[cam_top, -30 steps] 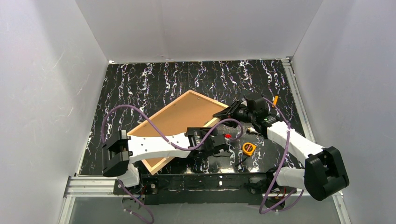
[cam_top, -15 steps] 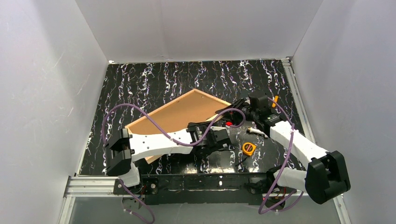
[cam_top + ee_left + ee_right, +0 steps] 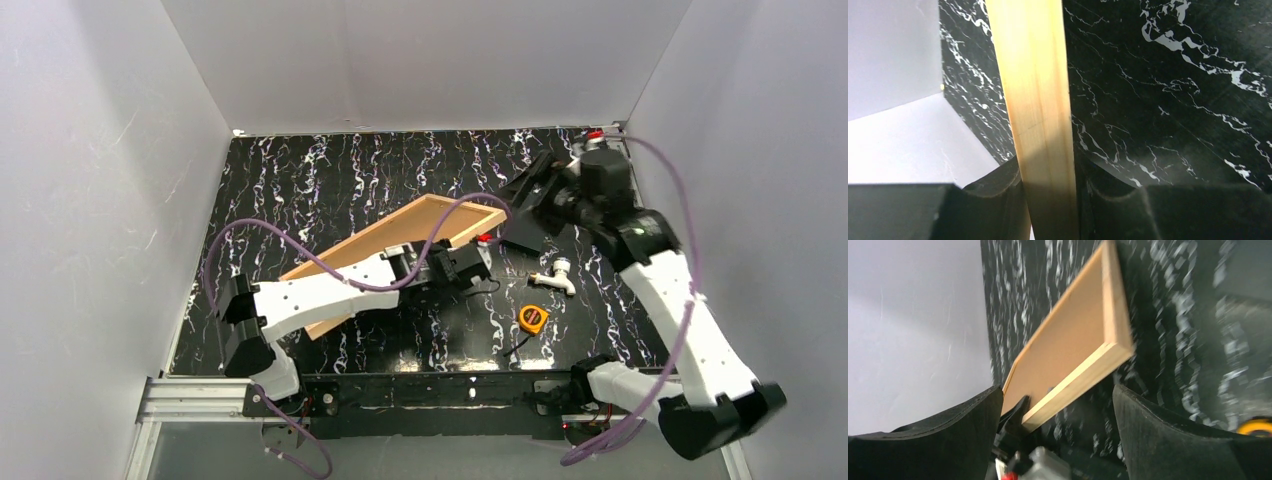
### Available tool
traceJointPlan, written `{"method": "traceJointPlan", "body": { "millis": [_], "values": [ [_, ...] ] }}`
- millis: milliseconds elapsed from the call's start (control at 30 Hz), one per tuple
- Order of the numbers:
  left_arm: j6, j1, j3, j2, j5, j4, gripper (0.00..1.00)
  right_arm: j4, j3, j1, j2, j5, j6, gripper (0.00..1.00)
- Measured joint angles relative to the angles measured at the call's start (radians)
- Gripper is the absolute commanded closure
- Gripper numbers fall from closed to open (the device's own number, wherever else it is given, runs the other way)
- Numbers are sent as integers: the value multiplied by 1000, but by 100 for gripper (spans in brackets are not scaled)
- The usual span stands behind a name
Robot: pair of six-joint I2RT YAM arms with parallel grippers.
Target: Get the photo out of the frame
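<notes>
**Left gripper holding frame, right gripper open above it.** Your left gripper [image 3: 1050, 185] is clamping the large rectangular frame [image 3: 1040, 100] of thin light-orange wood strips. One strip is running straight up between the two black fingers [image 3: 993, 195], which are pressing on it from either side. The frame appears to be standing tilted off the black, white-veined tabletop [image 3: 350, 170]. Its long side is stretching away beyond those fingertips.

The photo [image 3: 1068, 335] is sitting inside the frame and showing only its flat brown board backing. Its printed face is facing away from every camera.

Your right gripper [image 3: 1057, 400] is hanging with its fingers spread wide and nothing between them. The frame's end corner is lying ahead of and below those fingertips, well apart from them.

The frame is looking light and stiff, though its strips are slender enough to twist under a hard squeeze, and the smooth wood may slide in the jaws. The backed print is likely rigid, thin and light, and its face is liable to scuff. You are best taking it by an edge or corner of the brown board, on the side away from the left fingers.

The left arm [image 3: 320, 295] is reaching low and long across the table. The right arm [image 3: 680, 300] is rearing up tall, with its wrist angling down toward the frame.
</notes>
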Motion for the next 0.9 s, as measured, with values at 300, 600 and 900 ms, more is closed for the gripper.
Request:
{"method": "traceJointPlan", "body": {
  "millis": [300,600,900],
  "values": [
    [-61,209,155,-61,251,-158,100,-191,158,-31,-282,304,-190,17],
    [-179,609,416,-41,502,-332,100,-207,-99,-31,-277,236,-189,17],
    [-415,1024,696,113,862,-430,100,-185,-217,-31,-255,156,-174,17]
  ]
}}
